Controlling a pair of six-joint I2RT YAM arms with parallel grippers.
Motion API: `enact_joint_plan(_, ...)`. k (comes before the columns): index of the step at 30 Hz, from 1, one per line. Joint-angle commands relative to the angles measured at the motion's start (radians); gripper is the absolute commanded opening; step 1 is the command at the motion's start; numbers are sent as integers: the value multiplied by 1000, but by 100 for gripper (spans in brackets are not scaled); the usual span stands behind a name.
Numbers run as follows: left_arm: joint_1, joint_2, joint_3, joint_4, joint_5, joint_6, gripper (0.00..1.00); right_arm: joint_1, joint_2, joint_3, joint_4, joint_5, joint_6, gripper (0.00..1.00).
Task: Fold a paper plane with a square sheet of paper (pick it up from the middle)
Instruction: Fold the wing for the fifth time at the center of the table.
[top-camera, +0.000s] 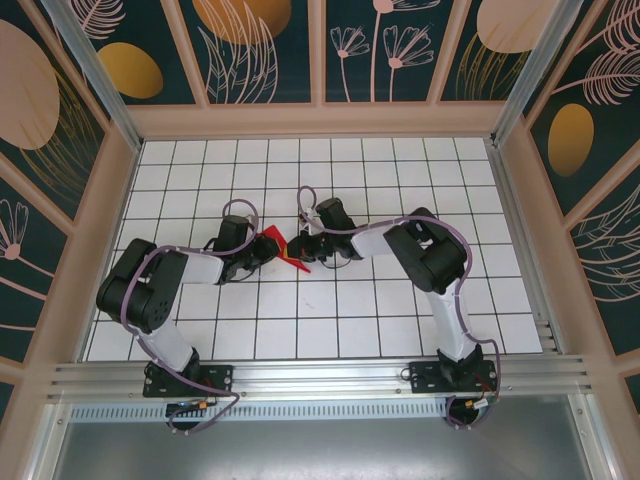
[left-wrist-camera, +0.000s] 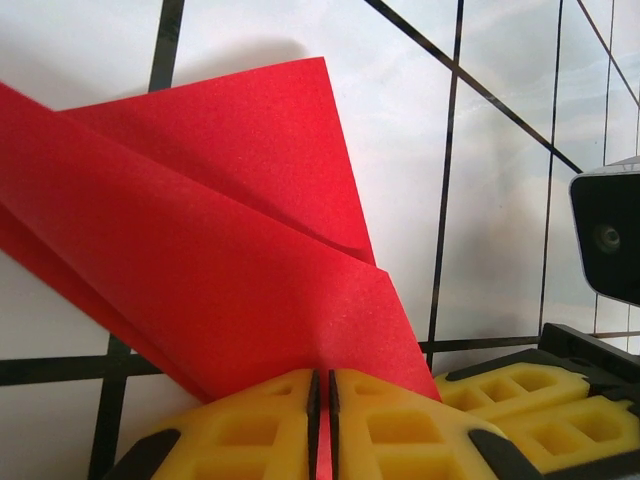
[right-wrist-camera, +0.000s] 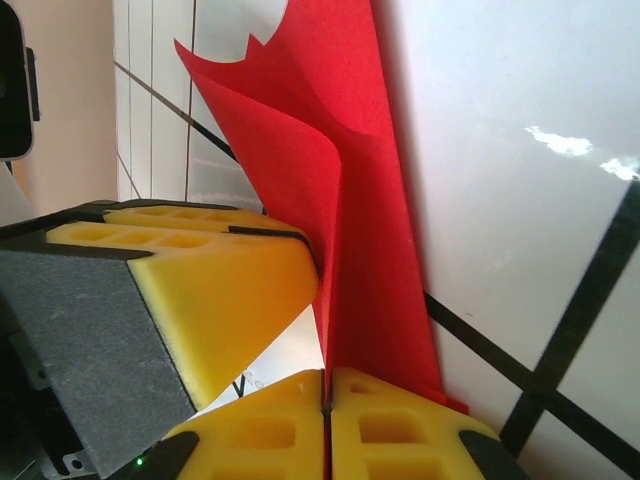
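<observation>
From the top camera I see the red paper (top-camera: 271, 240) on the white tiled table (top-camera: 400, 300), about the middle of it, caught between my two arms. The left gripper (top-camera: 258, 252) comes at it from the left and the right gripper (top-camera: 308, 250) from the right. The two heads nearly meet over the sheet, so most of it is covered. One red corner pokes up behind them and another points toward me.

On the left wrist camera, the left gripper (left-wrist-camera: 322, 385) has its yellow fingers (left-wrist-camera: 250, 430) pressed together, with a thin red edge pinched in the seam. The red paper (left-wrist-camera: 220, 240) fans upward from there in folded layers, partly lifted off the tiles. Just to the right sit the yellow fingers of the right gripper (left-wrist-camera: 520, 400), close beside mine, and its camera housing (left-wrist-camera: 610, 235) hangs above them.

On the right wrist camera, the right gripper (right-wrist-camera: 326, 385) is likewise closed, pinching the lower edge of the red paper (right-wrist-camera: 330, 150). The sheet rises steeply from that point with a curled flap. The left gripper (right-wrist-camera: 220, 270) crowds in from the left, its yellow finger against that flap.
</observation>
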Motion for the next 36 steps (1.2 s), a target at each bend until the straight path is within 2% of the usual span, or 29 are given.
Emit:
enact_joint_plan(1,-4,58,-4,-72,-56,8,13,-28,25,4,-121,69,-55,15)
enact_joint_plan(5,-3,61,-12,-70,-55,4,12,-30,-14,15,-155,51,-85,20)
enact_joint_plan(17,-4,66,-16,-63,-50,-2,12,-31,-99,-39,-225,36,-143,22)
enact_joint_plan(21,-3,66,-16,-67,-52,-2,12,-30,-103,-52,-233,33,-149,19)
enact_joint_plan(26,-3,67,-13,-71,-53,-4,12,-31,-80,-53,-271,82,-173,10)
enact_joint_plan(30,-4,69,-9,-77,-55,-1,12,-31,-74,-43,-280,100,-179,8)
enact_joint_plan(36,-3,67,-4,-83,-55,0,12,-32,-138,-39,-272,64,-182,17)
